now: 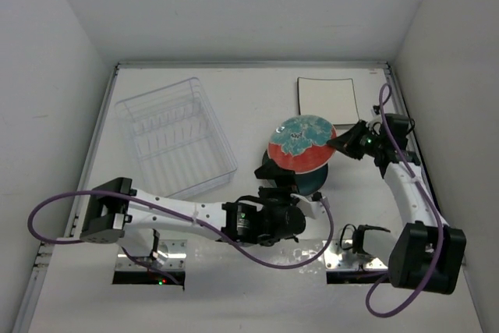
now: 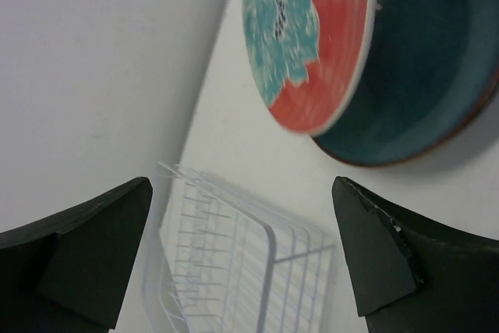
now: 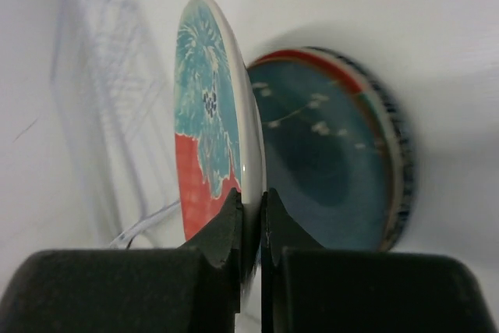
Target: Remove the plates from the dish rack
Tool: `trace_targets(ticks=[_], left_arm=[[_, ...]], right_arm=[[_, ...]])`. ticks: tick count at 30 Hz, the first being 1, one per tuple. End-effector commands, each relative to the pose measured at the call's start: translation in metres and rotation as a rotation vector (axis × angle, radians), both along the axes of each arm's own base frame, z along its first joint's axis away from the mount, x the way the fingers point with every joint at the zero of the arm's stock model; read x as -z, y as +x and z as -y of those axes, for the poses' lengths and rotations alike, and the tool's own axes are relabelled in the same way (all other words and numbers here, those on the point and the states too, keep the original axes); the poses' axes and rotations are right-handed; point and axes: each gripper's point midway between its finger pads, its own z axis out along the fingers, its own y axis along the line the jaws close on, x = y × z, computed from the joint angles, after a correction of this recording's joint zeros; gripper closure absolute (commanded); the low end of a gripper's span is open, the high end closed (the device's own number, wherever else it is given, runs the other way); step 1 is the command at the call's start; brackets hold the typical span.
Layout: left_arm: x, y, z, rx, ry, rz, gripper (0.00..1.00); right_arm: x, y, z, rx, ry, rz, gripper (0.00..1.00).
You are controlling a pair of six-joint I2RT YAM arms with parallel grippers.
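My right gripper (image 1: 343, 139) is shut on the rim of a round red plate with teal flowers (image 1: 300, 143) and holds it tilted on edge above a dark teal round plate (image 1: 318, 180) that lies flat on the table. In the right wrist view the fingers (image 3: 234, 220) pinch the red plate (image 3: 204, 115) in front of the teal plate (image 3: 327, 169). A square cream plate (image 1: 327, 97) lies at the back. The clear dish rack (image 1: 175, 142) stands empty at the left. My left gripper (image 1: 274, 174) is open and empty just left of the plates. No white plate with blue flowers shows.
The left arm stretches across the near middle of the table (image 1: 257, 99). White walls close in the left, back and right sides. In the left wrist view the rack (image 2: 234, 263) lies beyond the open fingers and the red plate (image 2: 312, 37) is above.
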Motion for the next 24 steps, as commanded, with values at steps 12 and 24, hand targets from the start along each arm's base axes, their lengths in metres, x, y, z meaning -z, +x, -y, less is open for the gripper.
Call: trace_targets(ticks=[12, 24], left_arm=[[-0.049, 0.006, -0.051, -0.276, -0.374, -0.125, 0.0], [-0.119, 0.118, -0.181, -0.644, -1.055, -0.301, 0.0]], right_arm=[[0.038, -0.008, -0.001, -0.058, -0.011, 0.083, 1.0], [0.105, -0.051, 0.013, -0.116, -0.231, -0.187, 0.75]])
